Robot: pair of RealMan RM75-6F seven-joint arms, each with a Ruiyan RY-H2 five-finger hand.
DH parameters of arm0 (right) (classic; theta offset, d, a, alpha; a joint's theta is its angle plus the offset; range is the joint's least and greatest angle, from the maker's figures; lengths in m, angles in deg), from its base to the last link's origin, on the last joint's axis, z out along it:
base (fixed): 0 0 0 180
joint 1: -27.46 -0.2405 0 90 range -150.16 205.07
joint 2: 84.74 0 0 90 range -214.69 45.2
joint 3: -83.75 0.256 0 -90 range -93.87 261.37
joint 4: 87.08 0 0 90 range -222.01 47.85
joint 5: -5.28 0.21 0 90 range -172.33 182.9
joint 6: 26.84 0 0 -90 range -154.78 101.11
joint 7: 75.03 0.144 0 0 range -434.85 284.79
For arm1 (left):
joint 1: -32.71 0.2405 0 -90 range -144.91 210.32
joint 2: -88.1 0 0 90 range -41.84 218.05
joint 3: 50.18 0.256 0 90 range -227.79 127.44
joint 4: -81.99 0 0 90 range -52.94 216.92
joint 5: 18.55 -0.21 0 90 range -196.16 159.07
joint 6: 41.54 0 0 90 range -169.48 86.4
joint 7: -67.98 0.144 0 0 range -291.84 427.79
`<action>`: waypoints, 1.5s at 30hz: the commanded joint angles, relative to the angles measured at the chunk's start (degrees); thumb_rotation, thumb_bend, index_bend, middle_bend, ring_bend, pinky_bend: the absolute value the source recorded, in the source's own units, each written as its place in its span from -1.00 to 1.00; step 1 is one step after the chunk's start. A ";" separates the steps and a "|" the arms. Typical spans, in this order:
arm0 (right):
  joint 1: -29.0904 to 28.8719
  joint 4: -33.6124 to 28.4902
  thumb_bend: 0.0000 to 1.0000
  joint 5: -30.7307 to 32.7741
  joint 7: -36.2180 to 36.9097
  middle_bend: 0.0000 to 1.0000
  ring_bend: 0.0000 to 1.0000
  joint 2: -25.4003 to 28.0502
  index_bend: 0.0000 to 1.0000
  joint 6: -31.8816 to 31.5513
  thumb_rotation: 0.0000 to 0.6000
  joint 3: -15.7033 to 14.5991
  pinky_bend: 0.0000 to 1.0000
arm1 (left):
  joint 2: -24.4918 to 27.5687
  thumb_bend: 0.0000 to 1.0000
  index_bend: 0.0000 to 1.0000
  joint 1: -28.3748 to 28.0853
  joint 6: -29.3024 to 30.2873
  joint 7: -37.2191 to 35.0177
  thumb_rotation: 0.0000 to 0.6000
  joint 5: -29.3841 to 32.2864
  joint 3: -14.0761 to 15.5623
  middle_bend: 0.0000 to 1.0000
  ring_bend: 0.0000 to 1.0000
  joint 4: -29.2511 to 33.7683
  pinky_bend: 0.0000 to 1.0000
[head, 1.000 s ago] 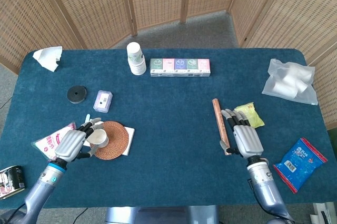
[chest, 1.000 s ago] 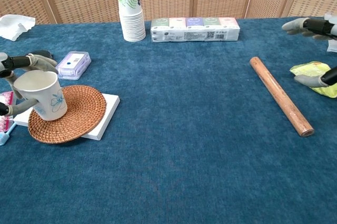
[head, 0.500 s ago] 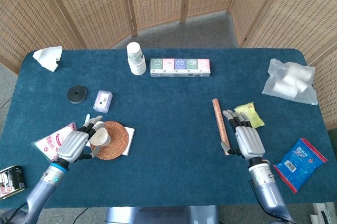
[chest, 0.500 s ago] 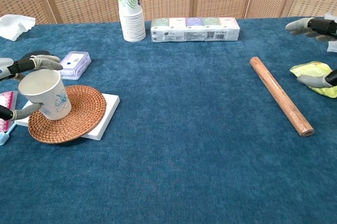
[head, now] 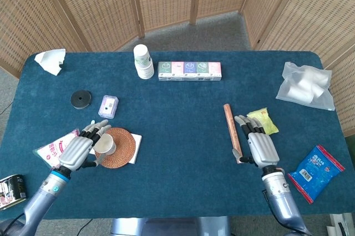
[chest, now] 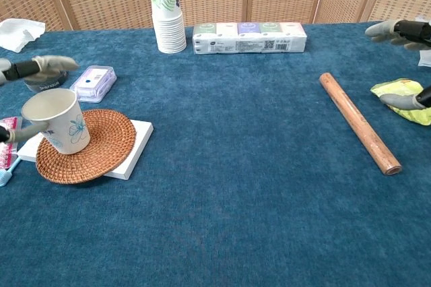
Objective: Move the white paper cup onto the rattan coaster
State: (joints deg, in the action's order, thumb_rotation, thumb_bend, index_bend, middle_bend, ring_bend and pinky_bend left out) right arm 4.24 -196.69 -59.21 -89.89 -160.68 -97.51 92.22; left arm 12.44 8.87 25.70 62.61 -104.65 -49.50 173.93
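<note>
The white paper cup [chest: 57, 120] with a blue flower print stands upright on the left part of the round rattan coaster [chest: 101, 145]. From the head view, the cup [head: 105, 144] sits at the coaster's [head: 123, 148] left edge. My left hand [head: 77, 150] is just left of the cup with its fingers spread. One finger [chest: 42, 65] is well above and clear of the cup, and the thumb [chest: 20, 132] lies close against the cup's side. My right hand [head: 258, 144] hovers open above the cloth beside a wooden rod [head: 232, 132], holding nothing.
A white pad [chest: 138, 142] lies under the coaster. A small purple box [head: 108, 106] and a black disc [head: 81, 99] are behind it. At the back stand a cup stack [head: 143, 61] and a tissue pack row [head: 189, 70]. A yellow packet [head: 263, 121] and a blue packet [head: 316, 172] lie on the right.
The cup has barely moved on the coaster. The left hand's fingers have spread away from it. The right hand has barely moved.
</note>
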 commanded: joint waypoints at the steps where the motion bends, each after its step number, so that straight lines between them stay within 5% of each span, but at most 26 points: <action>1: 0.03 0.07 -0.28 0.18 0.22 -1.00 -1.00 0.29 -1.00 -0.04 1.00 0.30 -1.00 | 2.92 -0.06 -1.00 0.13 2.25 -0.10 1.00 -1.44 -1.01 -1.00 -1.00 2.77 -1.00; 9: 0.27 0.86 -0.27 0.98 -1.68 -1.00 -1.00 1.57 -1.00 -1.55 1.00 1.15 -1.00 | 11.08 -0.06 -1.00 3.53 9.49 -0.01 1.00 -3.00 -1.88 -1.00 -1.00 9.59 -1.00; 20: 2.76 4.68 -0.28 0.85 -7.17 -1.00 -1.00 2.38 -1.00 -5.74 1.00 -1.04 -1.00 | 19.55 -0.06 -1.00 15.60 21.60 2.45 1.00 -5.35 4.39 -1.00 -1.00 13.16 -1.00; 27: 4.71 8.58 -0.27 -3.14 -9.08 -1.00 -1.00 1.16 -1.00 -9.56 1.00 -2.68 -1.00 | 18.54 -0.06 -1.00 22.44 26.42 9.77 1.00 -5.40 7.30 -1.00 -1.00 12.88 -1.00; 45: 9.92 5.08 -0.28 -10.07 -7.27 -1.00 -1.00 2.02 -1.00 -14.93 1.00 -4.59 -1.00 | 13.47 -0.06 -1.00 24.31 23.94 5.82 1.00 -6.18 6.33 -1.00 -1.00 9.51 -1.00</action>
State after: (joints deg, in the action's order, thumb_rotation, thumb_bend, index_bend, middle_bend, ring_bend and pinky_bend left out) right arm 14.04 -191.33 -69.48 -97.26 -158.73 -112.78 87.73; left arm 26.07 33.32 49.96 68.65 -110.88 -43.07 183.48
